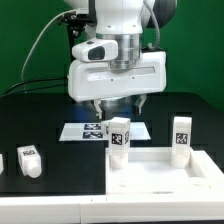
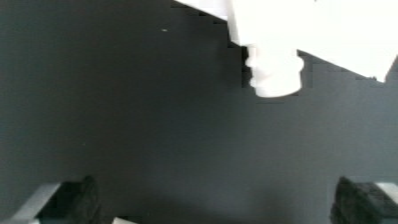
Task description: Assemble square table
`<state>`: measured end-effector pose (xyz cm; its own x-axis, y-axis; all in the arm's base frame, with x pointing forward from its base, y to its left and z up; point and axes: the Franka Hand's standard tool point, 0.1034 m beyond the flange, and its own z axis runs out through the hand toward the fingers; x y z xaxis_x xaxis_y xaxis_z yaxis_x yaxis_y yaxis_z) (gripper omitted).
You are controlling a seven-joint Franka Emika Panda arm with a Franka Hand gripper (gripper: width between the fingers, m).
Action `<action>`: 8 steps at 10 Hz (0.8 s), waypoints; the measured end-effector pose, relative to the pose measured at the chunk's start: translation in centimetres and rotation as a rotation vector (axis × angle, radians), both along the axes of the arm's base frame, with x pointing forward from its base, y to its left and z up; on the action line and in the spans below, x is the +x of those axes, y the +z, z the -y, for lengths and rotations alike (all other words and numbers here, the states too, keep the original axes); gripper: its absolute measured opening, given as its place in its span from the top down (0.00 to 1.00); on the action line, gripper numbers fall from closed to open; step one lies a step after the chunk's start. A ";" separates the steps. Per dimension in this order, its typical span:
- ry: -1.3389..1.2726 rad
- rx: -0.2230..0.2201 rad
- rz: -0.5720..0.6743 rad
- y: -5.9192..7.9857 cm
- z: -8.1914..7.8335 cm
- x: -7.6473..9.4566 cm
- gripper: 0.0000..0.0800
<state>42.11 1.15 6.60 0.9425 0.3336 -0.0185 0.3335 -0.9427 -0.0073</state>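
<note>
Square top (image 1: 160, 180) lies flat, leg (image 1: 120, 134) and second leg (image 1: 181, 138) upright at its rim, long axes vertical; gripper (image 1: 117, 106) points straight down over black table beside marker board (image 1: 88, 130), fingers (image 2: 71, 200) spread, empty

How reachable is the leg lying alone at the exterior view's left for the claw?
Probably yes: the leg lies by itself on the black table, nothing over it, and the claw hangs open and empty.

White arm (image 1: 118, 20), dark cable (image 1: 38, 47), boxy white tool (image 1: 117, 104) with dark fingers (image 2: 71, 200).
</note>
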 end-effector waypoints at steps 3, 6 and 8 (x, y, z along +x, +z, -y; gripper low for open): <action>-0.014 0.003 -0.028 -2.0 0.2 -3.6 0.19; 0.007 0.006 -0.014 -4.0 -0.9 -5.6 0.19; 0.037 0.007 -0.003 -4.9 -0.7 -5.8 0.19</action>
<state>36.33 1.89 1.72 0.9296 0.3680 -0.0191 0.3677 -0.9298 -0.0150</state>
